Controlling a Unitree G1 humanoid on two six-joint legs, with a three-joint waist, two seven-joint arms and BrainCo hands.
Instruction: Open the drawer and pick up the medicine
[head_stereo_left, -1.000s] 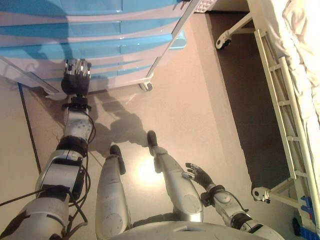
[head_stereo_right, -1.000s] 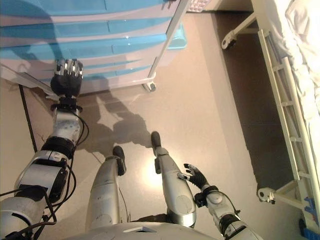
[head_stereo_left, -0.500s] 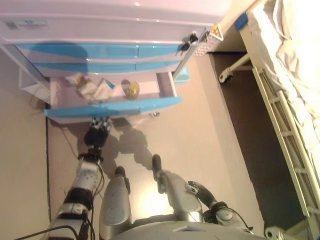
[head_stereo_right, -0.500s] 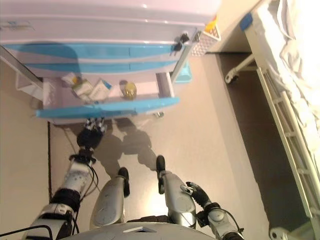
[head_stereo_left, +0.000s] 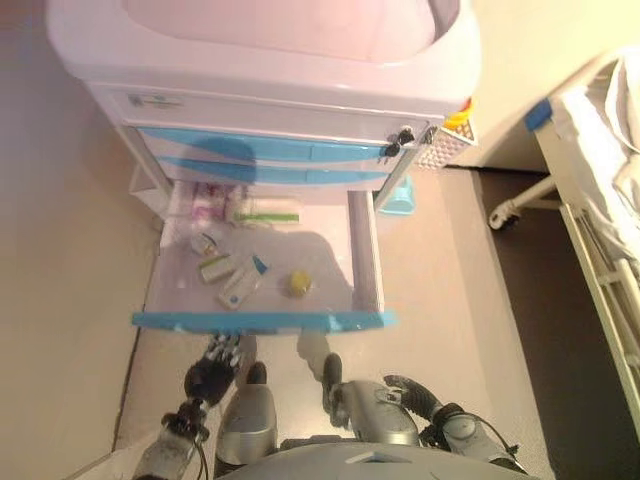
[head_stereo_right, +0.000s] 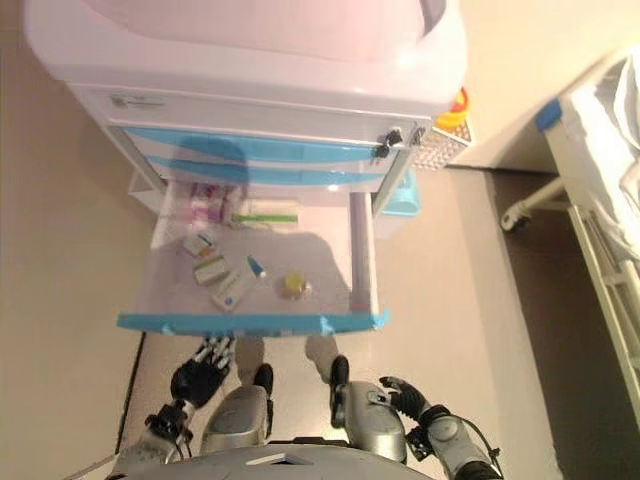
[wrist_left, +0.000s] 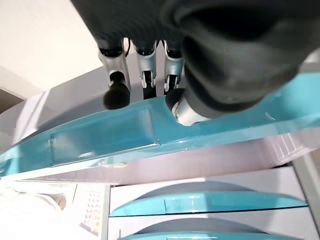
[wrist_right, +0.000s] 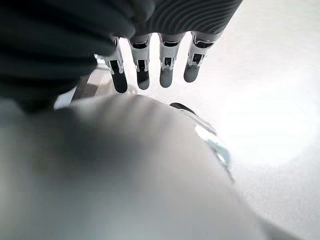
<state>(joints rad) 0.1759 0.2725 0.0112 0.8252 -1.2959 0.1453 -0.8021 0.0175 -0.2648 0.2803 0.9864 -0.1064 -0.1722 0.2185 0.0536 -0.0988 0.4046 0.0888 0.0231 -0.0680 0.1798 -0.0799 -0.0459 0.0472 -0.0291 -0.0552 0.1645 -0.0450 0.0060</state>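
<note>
A white medical cart (head_stereo_left: 270, 60) with blue drawer fronts stands ahead. Its lowest visible drawer (head_stereo_left: 260, 320) is pulled far out. Inside lie several medicines: a yellow round bottle (head_stereo_left: 298, 283), white boxes (head_stereo_left: 238, 287), pink packs (head_stereo_left: 205, 205) and a long green-and-white box (head_stereo_left: 268, 211). My left hand (head_stereo_left: 212, 372) is just below the drawer's blue front (wrist_left: 100, 137), fingers hooked on its edge and pulling it out, the thumb (wrist_left: 181, 107) close against it. Low at my right side, my right hand (head_stereo_left: 415, 395) hangs open and holds nothing.
A bed with a white rail (head_stereo_left: 610, 290) and a caster (head_stereo_left: 500, 215) stands to the right. On the cart's right side hang a white basket (head_stereo_left: 440, 150) and a light-blue bin (head_stereo_left: 400, 195). Keys (head_stereo_left: 395, 145) hang by the top drawer.
The drawer, shut one second ago, has come far out, with my left hand staying at its front. The camera has tilted, so the cart's top now shows.
</note>
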